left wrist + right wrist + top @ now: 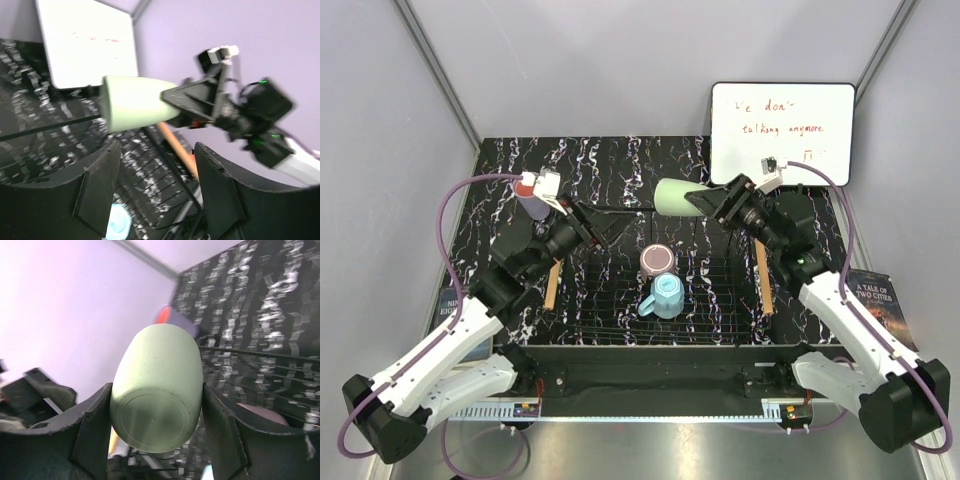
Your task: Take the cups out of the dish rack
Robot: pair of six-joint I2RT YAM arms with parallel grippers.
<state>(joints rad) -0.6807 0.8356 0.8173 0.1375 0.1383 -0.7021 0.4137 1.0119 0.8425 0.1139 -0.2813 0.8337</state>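
A: While R grip [712,200] clamps green cup [672,196] sideways, upper centre, what's L grip [611,228] doing?
B: Jaws apart, empty, left of centre. In rack [605,300], mid-frame: mauve cup [657,259] & blue mug [667,295]; lavender cup [531,205] upper left, outside rack.

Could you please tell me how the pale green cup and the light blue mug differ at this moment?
The pale green cup is held sideways between the jaws of the right gripper; the light blue mug sits in the dish rack, ungripped. The mug has a handle; the green cup has none. Both are small, plain cups.
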